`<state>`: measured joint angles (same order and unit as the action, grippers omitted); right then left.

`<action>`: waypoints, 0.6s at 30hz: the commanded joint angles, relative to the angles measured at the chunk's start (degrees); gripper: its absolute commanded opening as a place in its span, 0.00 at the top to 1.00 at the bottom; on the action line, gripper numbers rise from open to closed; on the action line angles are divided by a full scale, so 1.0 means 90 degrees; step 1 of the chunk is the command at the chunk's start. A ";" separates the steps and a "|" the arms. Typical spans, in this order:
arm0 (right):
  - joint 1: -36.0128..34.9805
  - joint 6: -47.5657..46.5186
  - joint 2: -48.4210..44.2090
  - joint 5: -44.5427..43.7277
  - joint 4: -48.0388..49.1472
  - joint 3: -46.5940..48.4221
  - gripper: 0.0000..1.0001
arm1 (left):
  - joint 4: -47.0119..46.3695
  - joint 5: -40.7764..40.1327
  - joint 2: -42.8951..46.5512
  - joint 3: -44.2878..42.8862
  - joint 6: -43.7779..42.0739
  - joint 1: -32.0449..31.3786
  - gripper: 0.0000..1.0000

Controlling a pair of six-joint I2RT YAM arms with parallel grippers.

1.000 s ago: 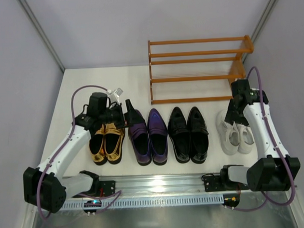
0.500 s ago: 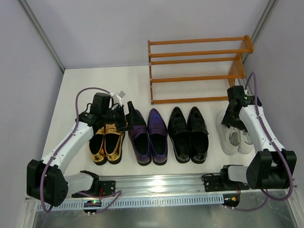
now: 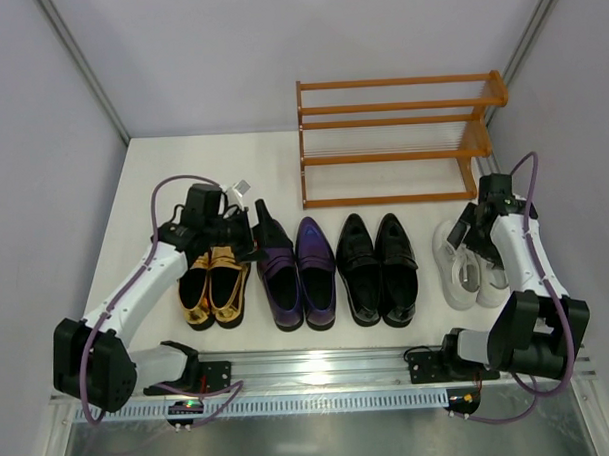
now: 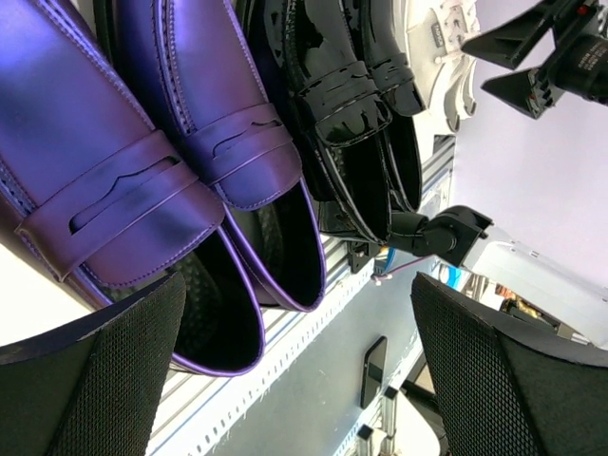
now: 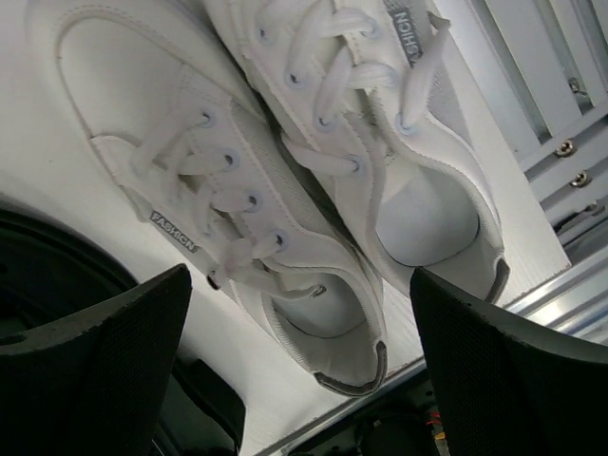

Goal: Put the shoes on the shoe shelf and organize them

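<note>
White sneakers (image 5: 313, 180) lie side by side beneath the spread right fingers (image 5: 85, 380).

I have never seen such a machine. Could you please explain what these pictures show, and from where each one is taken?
Two white robot arms, left arm and right arm, are bolted at the near edge of a table. The wide picture comes from a fixed camera above and behind them. The two close pictures come from wrist cameras; the dark shapes below are the gripper's own fingers. In a row stand gold loafers, purple loafers, black loafers and white sneakers, before a wooden shoe shelf holding no shoes. The left gripper is open near the purple pair, the right gripper open above the sneakers. Neither holds anything.
</note>
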<state>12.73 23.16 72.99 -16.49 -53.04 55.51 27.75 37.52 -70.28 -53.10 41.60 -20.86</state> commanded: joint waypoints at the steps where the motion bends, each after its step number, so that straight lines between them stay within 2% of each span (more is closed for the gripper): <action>1: 0.0011 -0.0395 -0.0024 0.0621 0.0492 0.0073 0.03 | -0.0007 0.0167 0.0142 -0.0243 0.0046 -0.0045 0.00; 8: 0.0001 -0.0698 0.0395 0.0592 0.0269 0.0648 0.03 | -0.0056 0.0538 0.1176 0.0421 -0.0139 -0.0035 0.00; 11: 0.0011 -0.0864 0.0377 0.0708 -0.0024 0.1301 0.03 | 0.0062 0.0490 0.1781 0.0655 -0.0423 -0.0045 0.00; 13: 0.0001 -0.1477 0.0084 0.1127 0.0110 0.1411 0.03 | 0.0188 0.0315 0.2056 0.0714 -0.0560 -0.0055 0.00; 15: 0.0001 -0.2275 -0.0208 0.1985 0.0345 0.1207 0.03 | -0.0025 0.0274 0.2445 0.0938 -0.0492 -0.0162 0.00; 16: 0.0011 -0.2502 -0.0442 0.2143 0.0452 0.1148 0.03 | -0.0075 0.0275 0.2544 0.0988 -0.0502 -0.0191 0.00; 18: 0.0011 -0.2872 -0.0609 0.1863 0.0541 0.0991 0.03 | 0.0003 0.0129 0.2827 0.1066 -0.0550 -0.0250 0.00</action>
<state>12.75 6.72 71.16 -3.14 -50.28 64.90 28.29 39.11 -47.59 -44.71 38.24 -22.35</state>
